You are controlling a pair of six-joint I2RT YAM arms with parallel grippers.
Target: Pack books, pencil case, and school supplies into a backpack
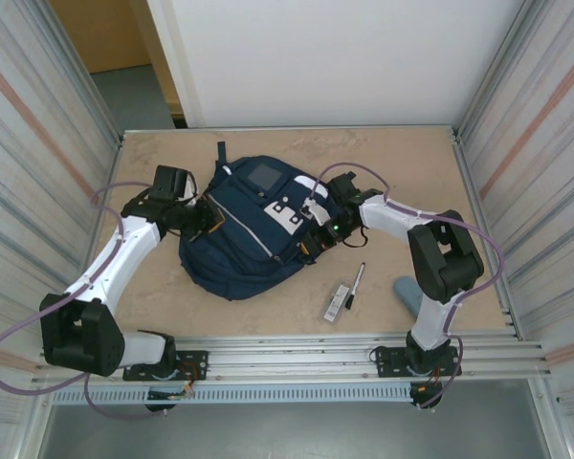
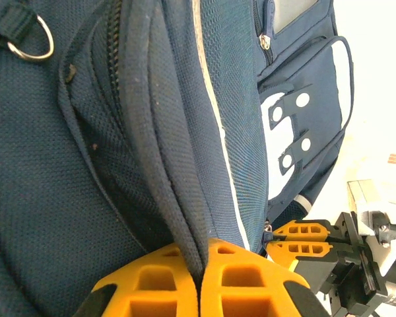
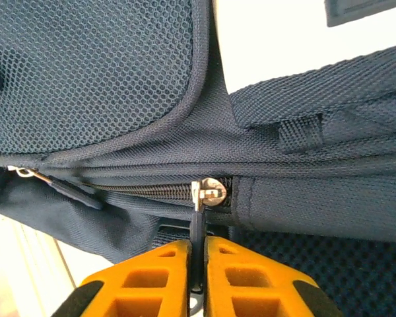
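The backpack [image 1: 239,249] is lying flat in the middle of the table [image 1: 411,172], front panel up, and both arms are reaching onto it from opposite sides. The left pincer [image 1: 208,218] is sitting at the backpack's left edge with its orange fingers pressed together on a raised ridge of navy fabric beside a zipper seam, apparently anchoring the bag. The right pincer [image 3: 197,271] is working at the backpack's near-right edge, its fingers pressed together on the thin dark zipper pull [image 3: 198,221] hanging from the metal slider [image 3: 208,191]. That slider is sitting hard against the fabric stop at one end of the track, and the closed zipper teeth [image 3: 138,189] are running away from it to the left in the right wrist view – so the track's long axis is lying crosswise to the fingers, and the pull is probably going to have to travel sideways along the seam rather than straight back toward the arm. The right arm is plainly the nearer one for this, already gripping the tab, while the left is holding the far side. The compartment is looking closed, so packing is likely not yet begun: the pen [image 1: 358,277] and the white-and-black bar [image 1: 338,301] are lying on the table near the right arm – just beside each other – and the pale pencil case [image 1: 407,290] is peeking out from behind that arm's lower link.
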